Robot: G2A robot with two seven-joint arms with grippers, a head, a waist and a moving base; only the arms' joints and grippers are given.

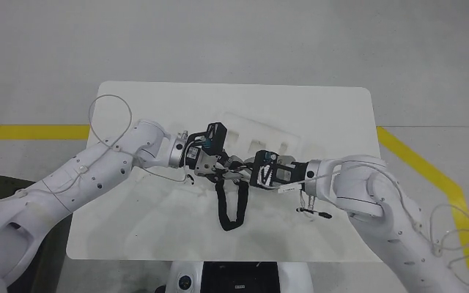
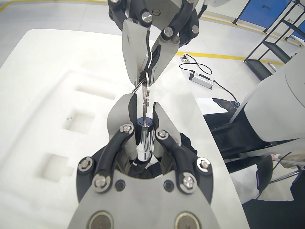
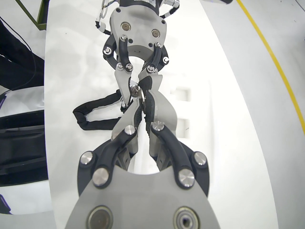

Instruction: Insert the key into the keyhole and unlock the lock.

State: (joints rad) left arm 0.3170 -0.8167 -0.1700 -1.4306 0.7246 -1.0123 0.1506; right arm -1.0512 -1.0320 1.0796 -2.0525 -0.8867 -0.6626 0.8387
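Note:
My left gripper is shut on the lock, a shiny chrome cylinder with a blue-ringed keyhole at its end. A black fabric-covered loop hangs from the lock down to the table. Facing it tip to tip, my right gripper is shut on the head of the silver key. The key's blade is in the keyhole. From above, both grippers meet over the middle of the table. In the right wrist view the lock's face shows between the left gripper's fingers.
The white table carries a white foam tray with several rectangular recesses, behind the grippers. Yellow floor lines run past both table sides. A power brick with cable lies on the floor beyond the table edge.

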